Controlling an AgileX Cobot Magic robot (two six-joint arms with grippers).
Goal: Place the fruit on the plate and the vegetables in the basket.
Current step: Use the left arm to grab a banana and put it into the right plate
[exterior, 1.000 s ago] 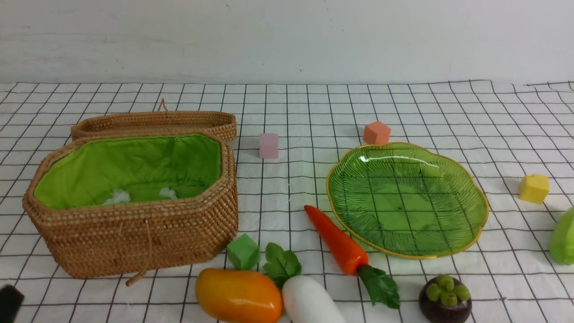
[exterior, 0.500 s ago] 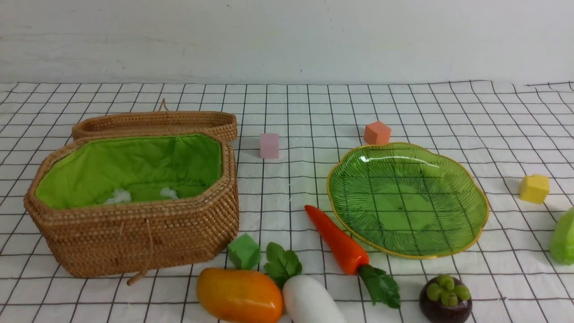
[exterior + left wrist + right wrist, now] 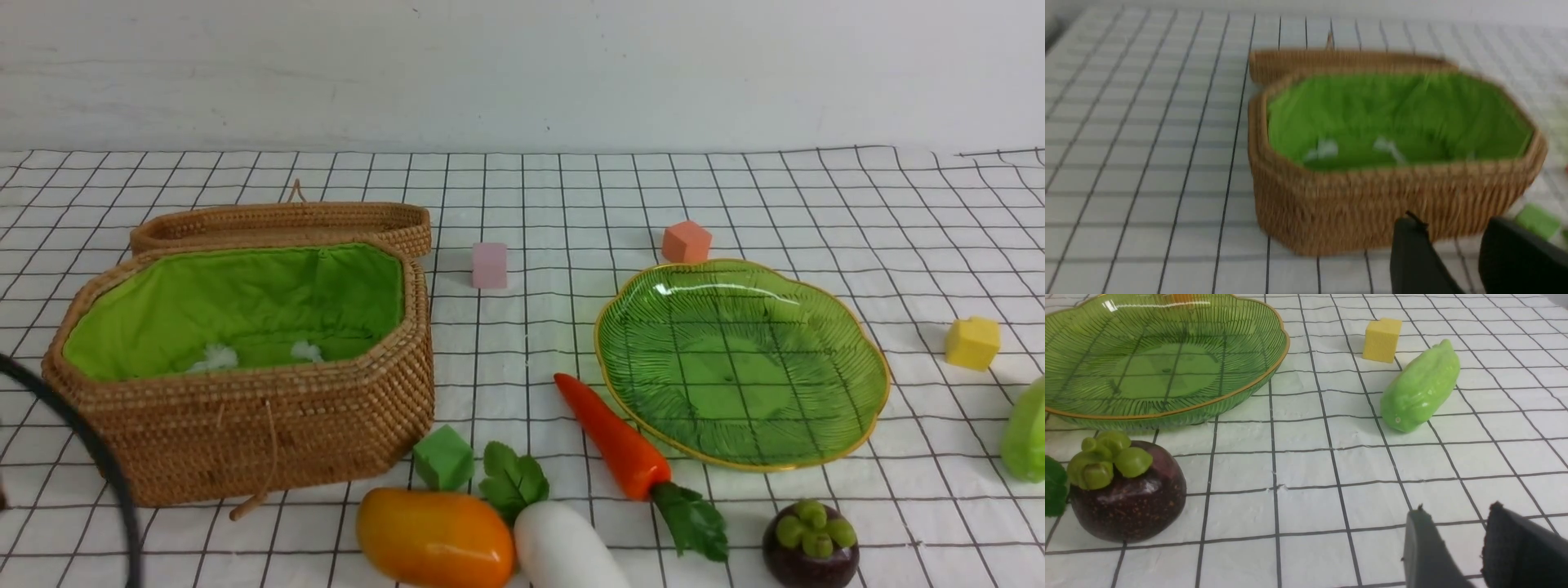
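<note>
A white cloth ruled in black squares covered the whole table, and the biggest thing on it was the wicker basket, standing open at the left with its green lining bare apart from two white tufts low on the fabric; its lid lay just behind it, well short of the far wall. To the right of the middle sat the green glass plate, gold-rimmed, with nothing on it. Along the near edge lay the mango and, touching its right side, the white radish, leaves pointing away from the robot. The carrot lay slantwise just beside the plate's near-left rim, its tip close to the rim and its leaves toward the robot. The pale green vegetable lay at the far right, well apart from the basket, partly cut off in the front view. The mangosteen stood upright just in front of the plate. Four foam cubes were scattered about: green by the basket's near-right corner, pink between basket and plate, orange behind the plate, yellow near the pale green vegetable. A black cable curved across the basket's left end. The left gripper hung in front of the basket, fingers parted and empty; the right gripper hung over bare cloth near the mangosteen, likewise parted and empty
</note>
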